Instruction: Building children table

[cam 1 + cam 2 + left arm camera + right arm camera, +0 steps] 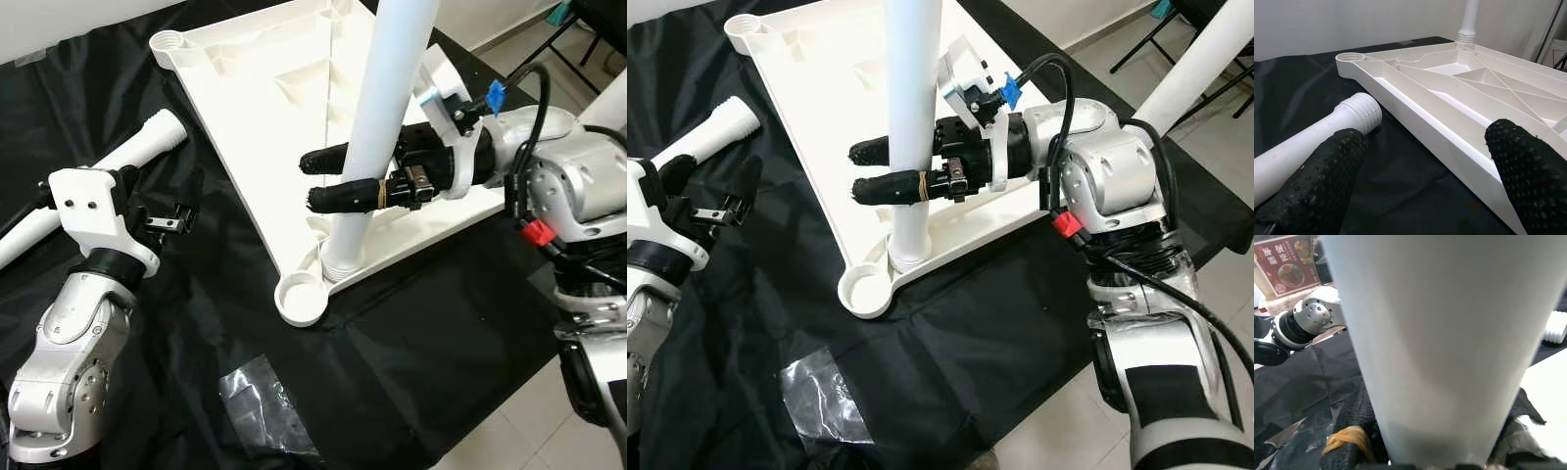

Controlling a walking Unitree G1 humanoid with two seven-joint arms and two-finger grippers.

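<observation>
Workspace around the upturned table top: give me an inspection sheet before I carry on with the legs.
Surface: black sheet spread over a table.
Job's things: white table top lies underside up; one white leg is held upright beside a near corner socket; a second leg lies on the sheet; nearest corner socket open.
Clutter: clear plastic bag on the sheet.
Grippers: right gripper has a finger on each side of the upright leg; left gripper open, by the lying leg's threaded end.
Cables: black cable looped over the right arm.
Surroundings: pale tiled floor, white wall, black chair legs.
</observation>
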